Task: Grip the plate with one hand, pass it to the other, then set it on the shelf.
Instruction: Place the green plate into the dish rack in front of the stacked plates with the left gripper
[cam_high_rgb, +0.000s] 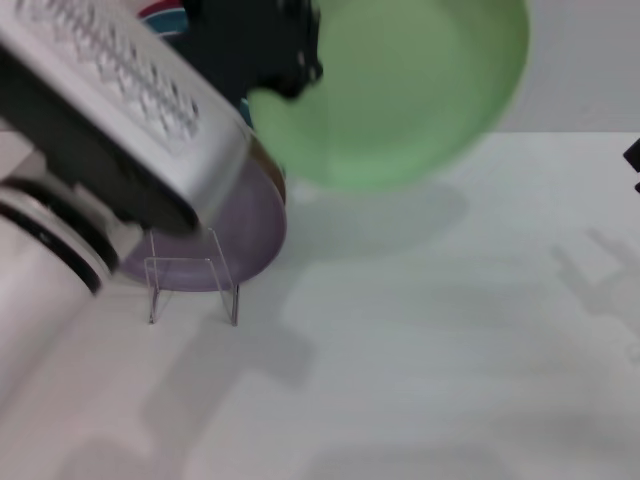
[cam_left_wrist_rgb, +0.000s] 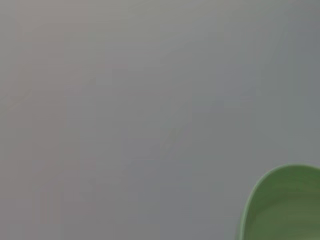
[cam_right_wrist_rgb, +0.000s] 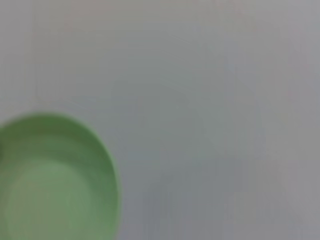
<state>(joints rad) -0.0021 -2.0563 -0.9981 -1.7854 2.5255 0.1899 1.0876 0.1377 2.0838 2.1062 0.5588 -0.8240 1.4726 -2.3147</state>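
Observation:
The pale mint-green plate (cam_high_rgb: 400, 85) hangs in the air at the top middle of the head view, above the white table. My left gripper (cam_high_rgb: 292, 68), black, on the thick silver-white arm (cam_high_rgb: 120, 110), is shut on the plate's left rim. The plate's edge also shows in the left wrist view (cam_left_wrist_rgb: 285, 207), and the plate shows in the right wrist view (cam_right_wrist_rgb: 55, 182). Only a black sliver of my right gripper (cam_high_rgb: 633, 160) shows at the right edge, far from the plate. The metal wire shelf (cam_high_rgb: 192, 285) stands on the table, below and left of the plate.
A lilac plate (cam_high_rgb: 245, 235) leans on the wire shelf, partly hidden by my left arm. A brownish rim (cam_high_rgb: 277, 178) shows behind it. A teal and red object (cam_high_rgb: 165, 14) sits at the top left. The white table (cam_high_rgb: 450, 350) spreads to the right.

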